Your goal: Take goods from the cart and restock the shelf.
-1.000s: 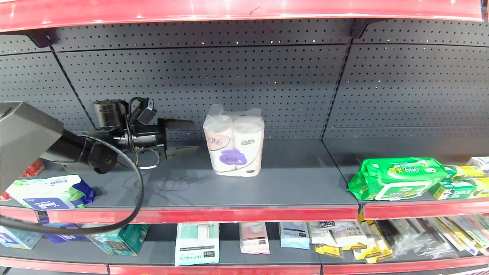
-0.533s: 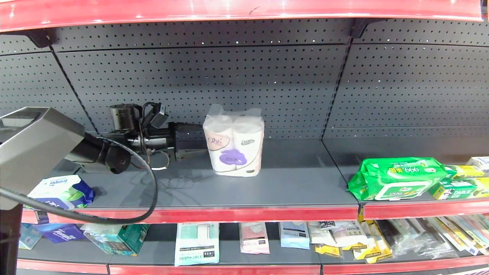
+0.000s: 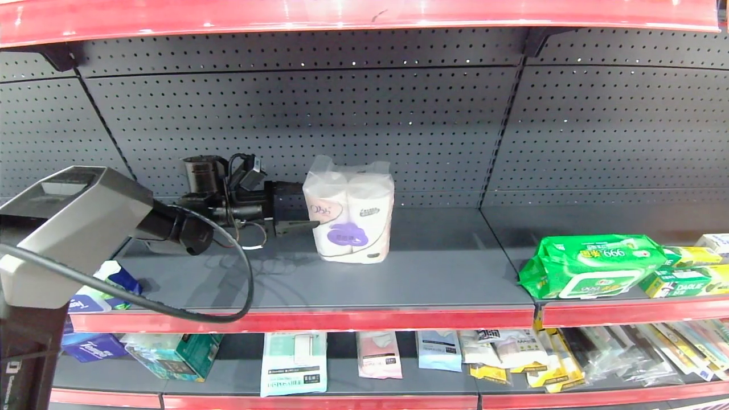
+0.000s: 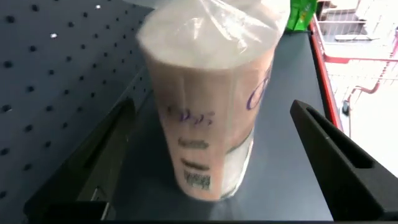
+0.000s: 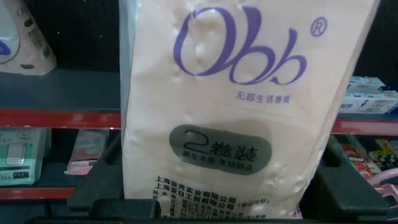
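The left gripper (image 3: 303,205), jaws spread wide and gripping nothing, is bracketing the toilet-paper pack (image 3: 348,210), which is standing upright at the centre of the frame on the grey shelf (image 3: 433,267). The right gripper (image 5: 214,193) is clutching a second toilet-paper pack (image 5: 249,93). One jaw touching first risks tipping the tall, light pack or shoving it against the pegboard (image 3: 342,114).

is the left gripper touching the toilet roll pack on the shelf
Apart: left wrist view shows shelf between the open left gripper and toilet roll pack.
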Motion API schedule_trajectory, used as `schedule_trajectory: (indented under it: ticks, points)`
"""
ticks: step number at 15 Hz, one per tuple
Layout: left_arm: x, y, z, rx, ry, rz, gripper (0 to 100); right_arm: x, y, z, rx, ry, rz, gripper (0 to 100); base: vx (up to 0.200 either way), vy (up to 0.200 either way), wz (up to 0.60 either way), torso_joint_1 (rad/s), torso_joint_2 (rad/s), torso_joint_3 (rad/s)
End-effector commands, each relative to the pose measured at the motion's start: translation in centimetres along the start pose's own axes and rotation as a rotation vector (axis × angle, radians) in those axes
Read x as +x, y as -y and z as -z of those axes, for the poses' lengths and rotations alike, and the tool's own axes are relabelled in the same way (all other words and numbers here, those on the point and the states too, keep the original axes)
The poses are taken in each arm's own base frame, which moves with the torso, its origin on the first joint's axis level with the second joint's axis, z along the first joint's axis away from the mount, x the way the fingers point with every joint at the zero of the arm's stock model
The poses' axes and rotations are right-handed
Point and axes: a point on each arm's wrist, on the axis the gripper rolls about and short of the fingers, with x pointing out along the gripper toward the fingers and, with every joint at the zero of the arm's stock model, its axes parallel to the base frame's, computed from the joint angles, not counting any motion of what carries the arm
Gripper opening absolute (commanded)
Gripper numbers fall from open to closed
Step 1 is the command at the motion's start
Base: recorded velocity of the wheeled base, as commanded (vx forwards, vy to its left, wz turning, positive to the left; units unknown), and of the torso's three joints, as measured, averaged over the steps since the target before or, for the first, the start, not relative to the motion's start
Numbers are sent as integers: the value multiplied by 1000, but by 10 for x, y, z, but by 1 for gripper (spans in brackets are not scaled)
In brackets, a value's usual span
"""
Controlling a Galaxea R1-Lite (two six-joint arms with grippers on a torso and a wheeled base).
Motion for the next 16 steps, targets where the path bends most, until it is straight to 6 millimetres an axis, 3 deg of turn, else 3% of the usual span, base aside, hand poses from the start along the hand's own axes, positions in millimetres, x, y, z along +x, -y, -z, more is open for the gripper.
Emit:
schedule_trajectory:
  ticks: [1, 5, 9, 16]
  points:
    - [11, 3, 8, -15, -1, 25, 100, 0, 0, 0, 0, 0, -1, 0, 0, 0, 0, 0, 0, 0]
    - [25, -6, 16, 2, 8, 31, 100, 0, 0, 2, -1, -5, 2, 0, 0, 0, 0, 0, 0, 0]
    - [45, 0, 11, -22, 18, 62, 100, 0, -1, 3, -2, -9, 6, 0, 0, 0, 0, 0, 0, 0]
    - [50, 1, 13, -59, 17, 67, 100, 0, -1, 3, -2, -11, 13, 0, 0, 0, 0, 0, 0, 0]
